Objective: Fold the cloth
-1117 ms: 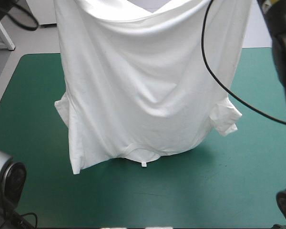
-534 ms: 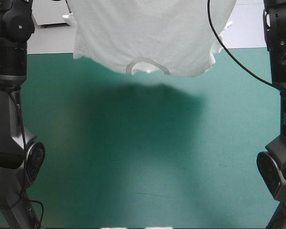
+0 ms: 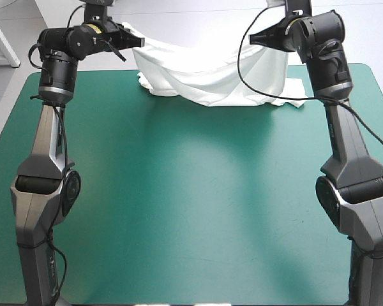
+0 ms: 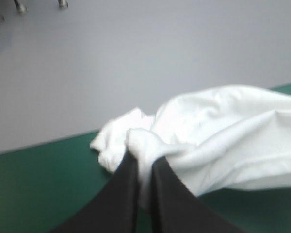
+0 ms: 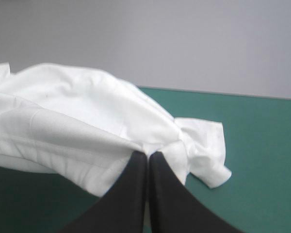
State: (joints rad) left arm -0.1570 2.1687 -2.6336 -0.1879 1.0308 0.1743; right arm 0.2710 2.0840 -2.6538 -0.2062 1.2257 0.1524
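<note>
Both arms reached toward the far edge of the table with the T-shirt slung between them. The left gripper was clenched on a bunched corner of the white fabric. The right gripper pinched the opposite corner, its black fingers all but meeting on the cloth. Raised above the teal-green cover and set well apart, the two holds stretched the upper edge so that it sagged only in the middle. The lower part of the garment rested on the table near its far edge, with a sleeve lying on the cover beside the right gripper. The wide two-corner hold looked intended to spread the shirt flat, and no fold had yet been made.
</note>
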